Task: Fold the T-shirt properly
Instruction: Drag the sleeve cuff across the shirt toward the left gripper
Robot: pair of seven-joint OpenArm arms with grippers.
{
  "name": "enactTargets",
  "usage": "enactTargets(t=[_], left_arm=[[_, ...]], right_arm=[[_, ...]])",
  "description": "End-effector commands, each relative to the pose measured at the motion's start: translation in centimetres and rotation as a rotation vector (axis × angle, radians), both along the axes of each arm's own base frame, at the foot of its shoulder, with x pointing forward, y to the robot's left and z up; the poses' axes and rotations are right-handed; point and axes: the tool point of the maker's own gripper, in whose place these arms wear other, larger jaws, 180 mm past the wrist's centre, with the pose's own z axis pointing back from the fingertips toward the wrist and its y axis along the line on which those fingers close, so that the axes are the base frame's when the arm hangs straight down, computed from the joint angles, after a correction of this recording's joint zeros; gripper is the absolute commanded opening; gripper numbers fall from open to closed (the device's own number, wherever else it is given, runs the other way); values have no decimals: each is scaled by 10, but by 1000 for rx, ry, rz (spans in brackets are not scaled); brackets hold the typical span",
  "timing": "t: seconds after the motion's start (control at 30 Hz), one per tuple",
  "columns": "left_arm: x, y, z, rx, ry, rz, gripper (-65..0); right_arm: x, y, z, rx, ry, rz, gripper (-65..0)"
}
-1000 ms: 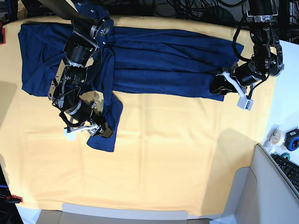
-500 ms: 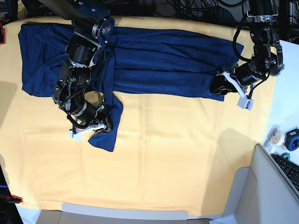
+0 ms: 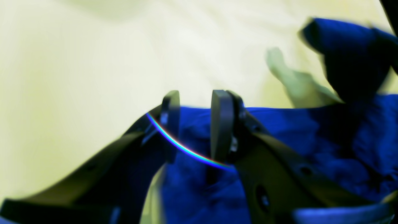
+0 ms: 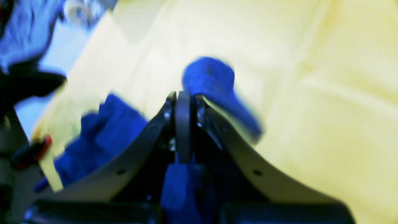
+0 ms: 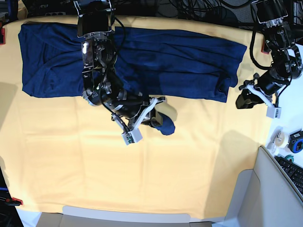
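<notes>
As the right gripper (image 4: 183,97) has its jaws pressed tight together on a fold of the T-shirt (image 5: 165,61), the pinch looks thin. Only a small blue tuft pokes out past the fingertips in the right wrist view. In the base view this gripper (image 5: 152,112) sits well above the yellow table cloth (image 5: 165,165). A short bunched flap of navy hangs just beside it, and the main body of the shirt lies spread flat behind it toward the far table edge.

Main risk: the knit slips out of that narrow pinch if the arm pulls fast or far. The flap would then drop short and leave a crooked fold. A second risk is that dipping low catches the table cloth and wrinkles it under the shirt.

The left gripper (image 3: 196,99) shows its jaws parted, with blue fabric visible in the gap. Even with the blur, it clearly grips no cloth and just hovers over the table. In the base view it (image 5: 246,98) sits off the shirt's near corner, which looks rumpled just beside it. As that end is not held, any pull from the right arm likely drags the whole shirt sideways and skews the fold.
</notes>
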Motion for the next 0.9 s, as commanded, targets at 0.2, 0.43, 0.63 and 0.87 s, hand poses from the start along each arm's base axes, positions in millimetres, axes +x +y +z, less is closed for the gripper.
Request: enactTargets(t=[0.2, 0.43, 0.63, 0.87], left_arm=[[5, 26, 24, 14, -76, 64, -479], [4, 31, 25, 17, -79, 77, -479], [-2, 31, 19, 19, -59, 76, -479], [-2, 31, 18, 19, -56, 76, -477]], right_arm=[[-29, 49, 35, 5, -142, 189, -650], [-57, 83, 33, -3, -147, 316, -650], [-73, 101, 30, -14, -147, 392, -650], [-75, 106, 0, -53, -62, 414, -525]])
